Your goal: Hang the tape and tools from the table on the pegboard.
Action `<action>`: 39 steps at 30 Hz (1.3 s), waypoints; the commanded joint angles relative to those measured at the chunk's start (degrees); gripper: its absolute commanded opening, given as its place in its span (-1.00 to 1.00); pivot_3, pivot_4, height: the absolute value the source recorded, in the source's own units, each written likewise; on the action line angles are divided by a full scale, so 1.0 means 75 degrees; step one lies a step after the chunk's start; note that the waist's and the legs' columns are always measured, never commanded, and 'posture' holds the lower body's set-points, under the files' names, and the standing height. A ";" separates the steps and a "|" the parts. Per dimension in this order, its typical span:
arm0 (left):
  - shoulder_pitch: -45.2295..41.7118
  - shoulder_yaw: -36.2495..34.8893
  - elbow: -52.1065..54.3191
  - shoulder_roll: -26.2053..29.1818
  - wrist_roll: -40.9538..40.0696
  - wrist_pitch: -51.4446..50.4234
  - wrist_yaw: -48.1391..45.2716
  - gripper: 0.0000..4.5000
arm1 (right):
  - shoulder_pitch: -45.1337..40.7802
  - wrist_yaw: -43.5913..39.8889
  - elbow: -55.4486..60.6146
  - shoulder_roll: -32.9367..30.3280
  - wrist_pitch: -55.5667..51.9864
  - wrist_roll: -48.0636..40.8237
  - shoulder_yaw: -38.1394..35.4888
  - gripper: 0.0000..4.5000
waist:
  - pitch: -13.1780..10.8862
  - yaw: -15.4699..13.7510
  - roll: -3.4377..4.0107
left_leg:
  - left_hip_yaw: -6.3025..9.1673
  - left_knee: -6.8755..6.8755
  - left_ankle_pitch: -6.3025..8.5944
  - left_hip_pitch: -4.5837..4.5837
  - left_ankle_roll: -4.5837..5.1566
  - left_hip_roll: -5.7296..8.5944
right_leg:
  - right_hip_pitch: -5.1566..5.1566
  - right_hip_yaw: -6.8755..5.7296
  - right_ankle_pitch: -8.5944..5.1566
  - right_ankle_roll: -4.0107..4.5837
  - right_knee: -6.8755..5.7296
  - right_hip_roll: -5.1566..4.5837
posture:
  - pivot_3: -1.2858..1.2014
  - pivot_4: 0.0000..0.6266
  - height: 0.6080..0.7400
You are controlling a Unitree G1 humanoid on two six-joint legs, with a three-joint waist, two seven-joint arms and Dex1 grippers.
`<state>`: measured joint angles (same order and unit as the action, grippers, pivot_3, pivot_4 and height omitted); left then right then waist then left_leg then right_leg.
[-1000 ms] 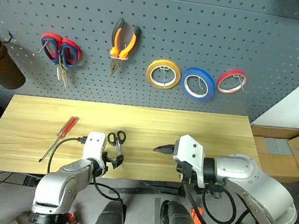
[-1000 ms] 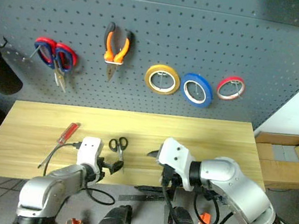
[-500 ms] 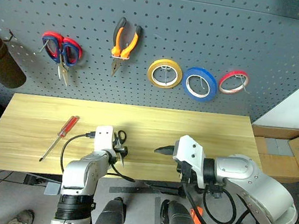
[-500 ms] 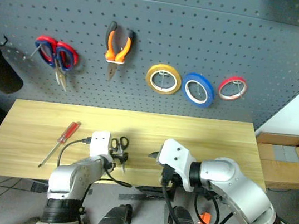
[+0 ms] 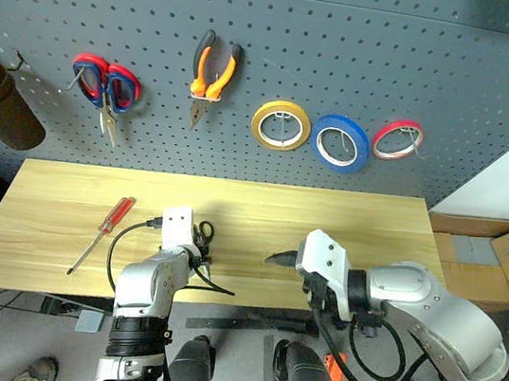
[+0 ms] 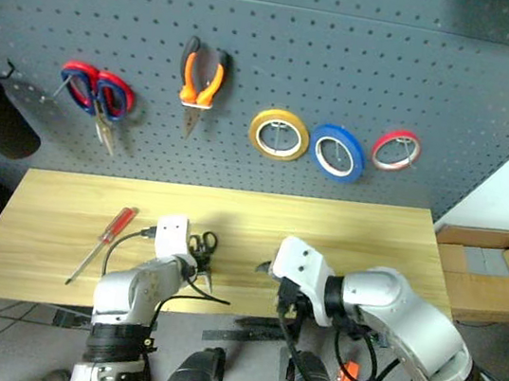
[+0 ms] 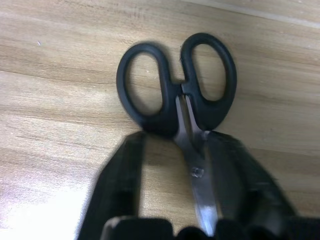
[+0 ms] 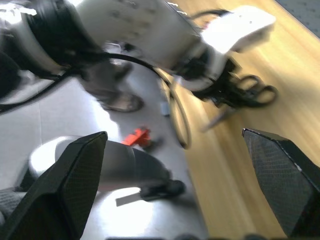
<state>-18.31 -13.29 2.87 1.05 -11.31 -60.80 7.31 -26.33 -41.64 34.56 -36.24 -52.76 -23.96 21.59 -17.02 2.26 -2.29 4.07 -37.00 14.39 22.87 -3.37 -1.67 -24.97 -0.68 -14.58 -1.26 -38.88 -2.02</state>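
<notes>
I see the left gripper (image 7: 175, 195) fingers straddling the black-handled scissors (image 7: 176, 87) blades on the table (image 7: 60, 100), grip unconfirmed, right gripper (image 8: 175, 185) spread wide, empty.

Workshop: tool-hung pegboard (image 5: 372, 45), workbench (image 5: 345, 223)

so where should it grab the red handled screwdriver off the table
Probably by the translucent red handle of the screwdriver, its thickest part. It lies flat and slanted on the table, handle toward the pegboard, so come from above with the end effector fingers across the handle, leaving the thin shaft free.
</notes>
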 commanded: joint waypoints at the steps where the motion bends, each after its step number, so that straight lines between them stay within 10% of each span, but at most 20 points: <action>1: 0.0194 -0.0059 0.0069 0.0220 0.0020 -0.0079 -0.0150 -0.81 | -0.0167 0.0267 -0.0089 -0.0011 0.0454 0.0539 0.0006 1.00 | 0.0000 0.0007 0.0000 | 0.0000 0.0002 0.0000 0.0000 0.0000 0.0000 | -0.0001 0.0001 0.0000 0.0000 0.0000 0.0000 | -0.04 -0.04 1.00; 29: 0.1570 0.0326 0.1906 0.2541 0.0262 0.1508 -0.1794 -0.99 | -0.0487 0.0187 -0.0087 0.0431 0.0595 0.1034 -0.0163 1.00 | -0.0038 0.0085 0.0006 | -0.0002 0.0009 0.0001 0.0013 -0.0003 -0.0001 | -0.0015 0.0002 0.0000 0.0001 0.0016 -0.0007 | -0.04 -0.06 1.00; 39: 0.3169 -0.1971 0.2719 0.3066 -0.0592 0.4802 -0.3226 -0.99 | -0.0534 0.0025 0.0082 0.0346 0.0932 0.0845 -0.0556 1.00 | -0.0047 0.0163 0.0007 | -0.0020 0.0021 0.0004 0.0016 -0.0004 -0.0009 | -0.0025 0.0013 0.0000 0.0004 0.0033 -0.0011 | -0.03 -0.08 1.00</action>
<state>4.73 -22.43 19.73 22.23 -14.98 -29.57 -15.81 -29.93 -41.09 33.03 -33.44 -47.90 -17.04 19.20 -17.37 3.48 -2.23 3.93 -36.84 14.42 23.00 -3.40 -1.75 -25.18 -0.60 -14.58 -1.23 -38.63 -2.10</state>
